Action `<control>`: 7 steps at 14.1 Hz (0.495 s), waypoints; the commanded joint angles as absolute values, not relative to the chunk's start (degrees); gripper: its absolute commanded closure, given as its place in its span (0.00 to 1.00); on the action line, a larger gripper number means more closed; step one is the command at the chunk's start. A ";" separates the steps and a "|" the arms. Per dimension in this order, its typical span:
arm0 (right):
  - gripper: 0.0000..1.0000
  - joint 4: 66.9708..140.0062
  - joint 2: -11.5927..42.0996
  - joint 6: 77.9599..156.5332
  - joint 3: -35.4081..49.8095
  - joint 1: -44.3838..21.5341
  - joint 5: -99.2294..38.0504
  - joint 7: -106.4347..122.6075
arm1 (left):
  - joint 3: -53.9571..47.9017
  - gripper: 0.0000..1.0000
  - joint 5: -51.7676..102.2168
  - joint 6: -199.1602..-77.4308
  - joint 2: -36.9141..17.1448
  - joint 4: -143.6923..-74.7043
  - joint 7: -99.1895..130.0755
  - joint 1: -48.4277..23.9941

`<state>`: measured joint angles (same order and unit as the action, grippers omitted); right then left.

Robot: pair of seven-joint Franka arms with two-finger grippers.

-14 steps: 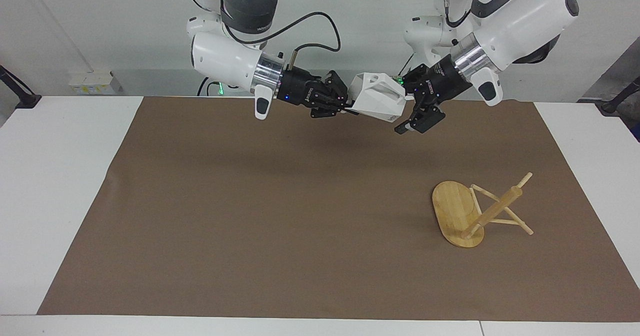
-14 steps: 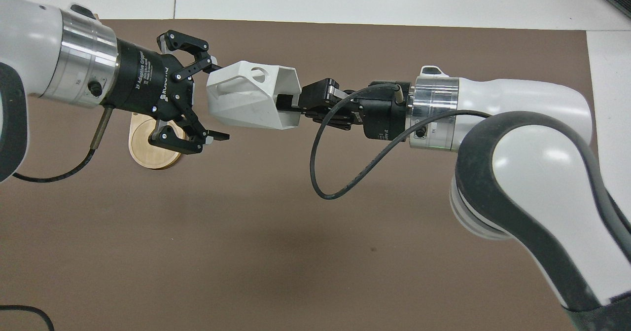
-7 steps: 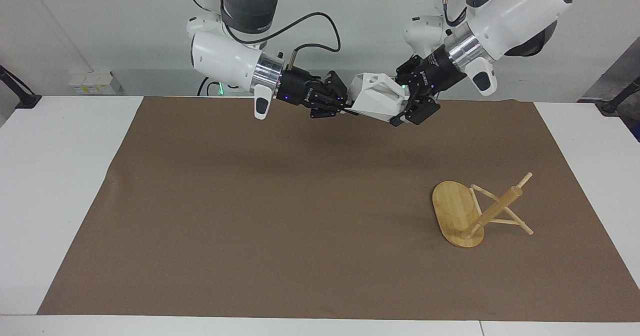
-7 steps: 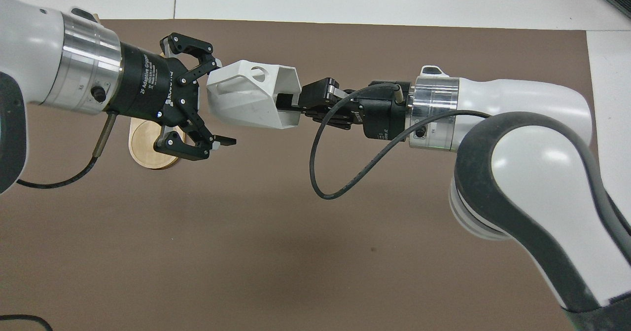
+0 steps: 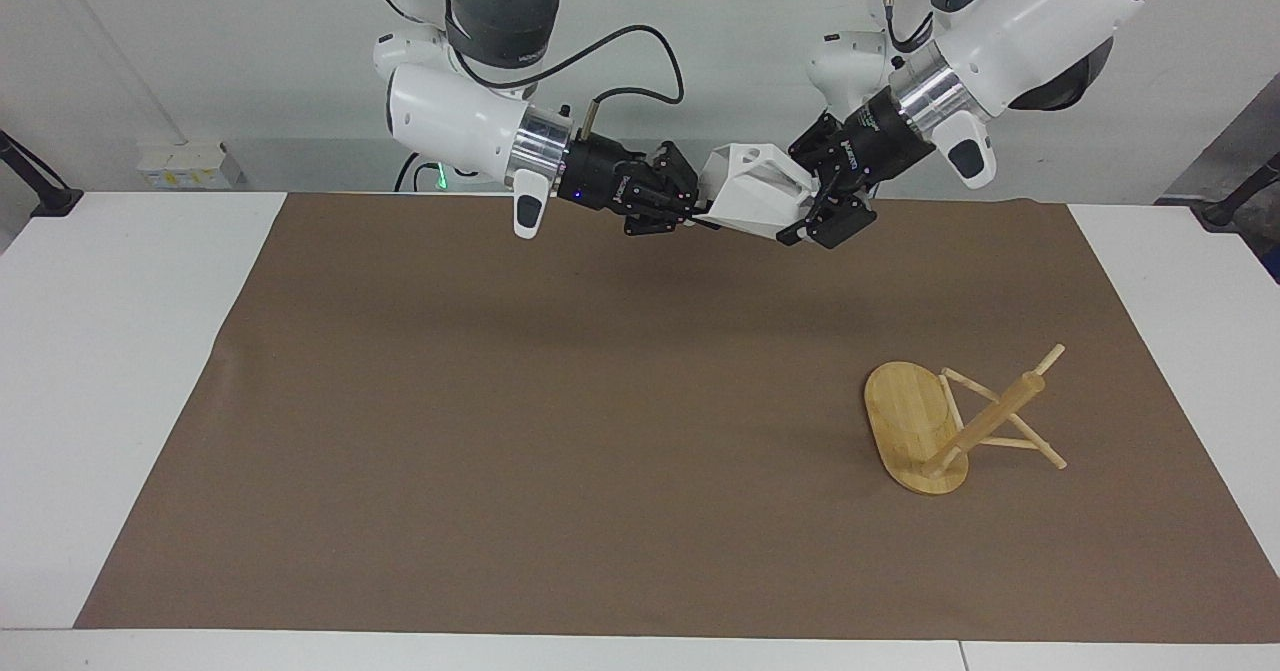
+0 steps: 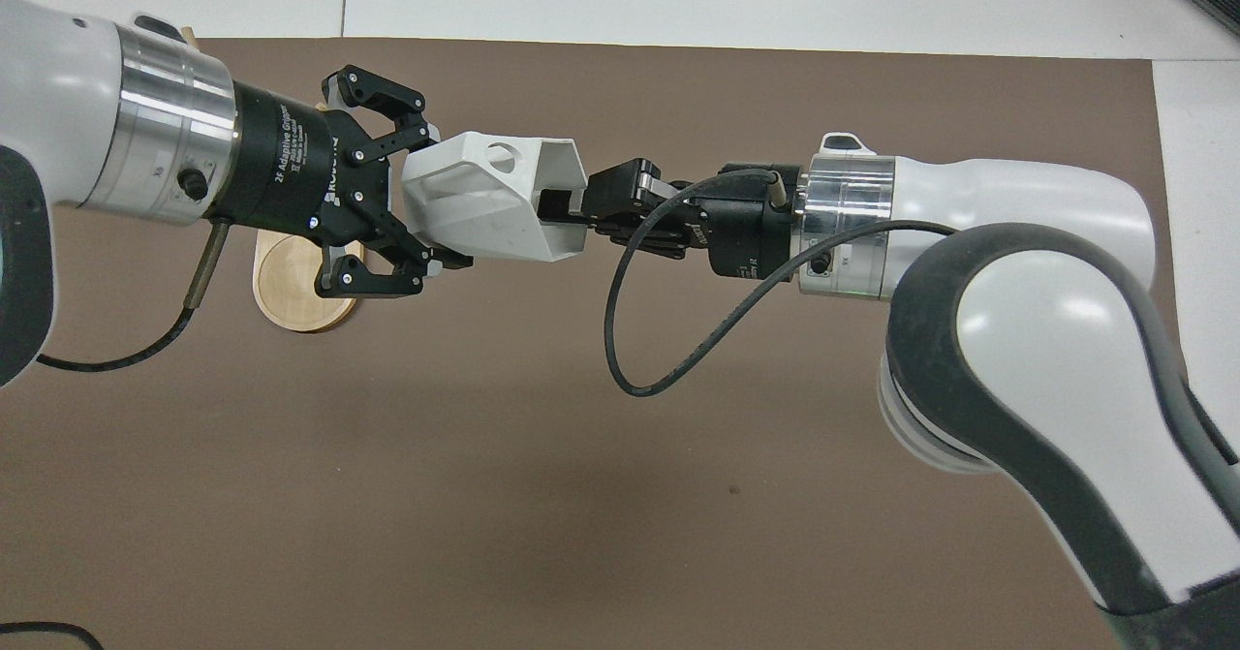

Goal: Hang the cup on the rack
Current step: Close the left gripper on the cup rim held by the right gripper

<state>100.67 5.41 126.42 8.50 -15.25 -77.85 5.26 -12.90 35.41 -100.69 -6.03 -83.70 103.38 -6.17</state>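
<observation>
Hanging in the air over the bench (image 5: 150,371), the cup (image 5: 757,196) was clamped by both the left claw (image 6: 415,206) and right claw (image 6: 572,206). It looked light, rigid and smooth; its handle hole should stay clear for the standing rack (image 5: 960,421).

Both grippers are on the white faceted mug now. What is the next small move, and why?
Probably open the right gripper: it pinches the white faceted mug's rim in the air, while the left gripper is shut on the mug's closed end, nearer the upright bamboo rack.
</observation>
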 commanded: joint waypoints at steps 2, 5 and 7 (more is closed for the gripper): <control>1.00 100.72 5.36 128.06 8.79 -15.21 -79.80 4.75 | -12.31 1.00 35.86 -101.43 -3.16 -86.92 104.50 -7.38; 0.99 100.63 5.36 129.02 8.79 -15.47 -79.02 3.08 | -11.96 1.00 35.86 -101.69 -2.81 -87.45 105.29 -6.51; 0.62 100.63 5.45 131.04 8.79 -16.60 -79.01 1.41 | -11.52 1.00 35.77 -103.09 -2.99 -87.10 105.47 -6.33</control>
<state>100.65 5.42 127.93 8.70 -15.67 -77.85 3.70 -12.58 35.42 -101.38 -5.42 -84.42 104.50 -6.22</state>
